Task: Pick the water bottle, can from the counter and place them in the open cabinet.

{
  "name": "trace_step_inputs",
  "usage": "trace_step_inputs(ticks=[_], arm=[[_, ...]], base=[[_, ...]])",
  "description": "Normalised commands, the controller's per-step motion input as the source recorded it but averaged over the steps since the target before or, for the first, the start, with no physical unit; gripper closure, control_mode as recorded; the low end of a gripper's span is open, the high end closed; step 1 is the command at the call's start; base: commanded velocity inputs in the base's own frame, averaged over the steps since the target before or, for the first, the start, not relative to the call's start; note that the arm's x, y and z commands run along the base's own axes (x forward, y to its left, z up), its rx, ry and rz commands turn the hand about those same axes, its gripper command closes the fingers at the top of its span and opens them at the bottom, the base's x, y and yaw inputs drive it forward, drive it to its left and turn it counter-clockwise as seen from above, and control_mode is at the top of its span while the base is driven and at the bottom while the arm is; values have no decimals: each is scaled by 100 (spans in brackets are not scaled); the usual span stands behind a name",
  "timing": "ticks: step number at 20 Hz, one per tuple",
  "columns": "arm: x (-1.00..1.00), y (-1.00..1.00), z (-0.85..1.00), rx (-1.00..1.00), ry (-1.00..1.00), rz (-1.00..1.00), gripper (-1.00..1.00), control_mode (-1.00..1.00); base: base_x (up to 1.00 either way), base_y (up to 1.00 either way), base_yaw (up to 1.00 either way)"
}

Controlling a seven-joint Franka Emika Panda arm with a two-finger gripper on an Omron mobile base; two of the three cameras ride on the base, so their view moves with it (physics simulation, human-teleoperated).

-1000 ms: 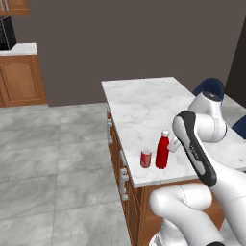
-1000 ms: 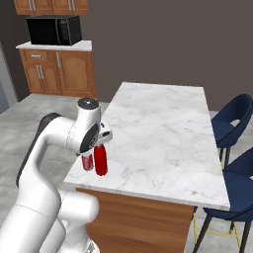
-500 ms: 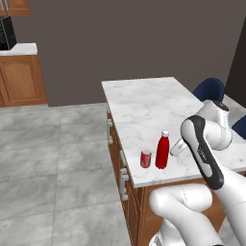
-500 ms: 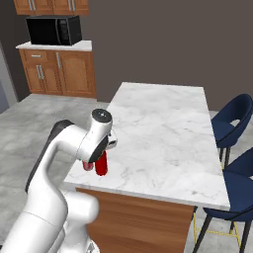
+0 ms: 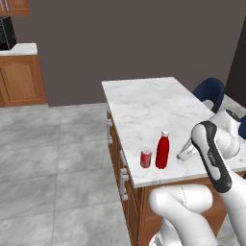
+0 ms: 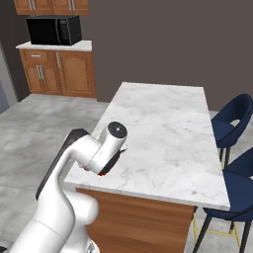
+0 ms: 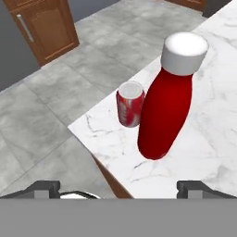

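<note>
Black microwave on a far marble top above arched-panel wooden cabinets; navy stools beside the island

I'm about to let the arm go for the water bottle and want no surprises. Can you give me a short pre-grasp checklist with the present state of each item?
1. Gripper open and empty: ok.
2. Water bottle upright on the counter: ok.
3. Bottle ahead of the gripper, between the fingertips' lines: not yet, too far right.
4. Can apart from the bottle: ok, but they stand very close.
5. Both stand near the counter's edge; room to close without nudging the can: cannot tell.
6. Open cabinet located: cannot tell.
</note>
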Motion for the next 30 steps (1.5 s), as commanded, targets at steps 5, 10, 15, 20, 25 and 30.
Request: trace_step_inputs(ticks=[5, 10, 15, 20, 25, 30], arm=[[5, -26, -15, 7, -12, 4, -100, -100], [0, -19, -6, 10, -12, 4, -100, -100], [0, -7, -5, 9, -12, 6, -100, -100], [0, 0, -9, 6, -11, 6, -100, -100], [10, 0, -4, 6, -2, 3, -100, -100], [19, 0, 0, 10, 0, 1, -100, -100]], base=[[0, 0, 0], [0, 0, 0], [0, 0, 0], [0, 0, 0], [0, 0, 0], [0, 0, 0]])
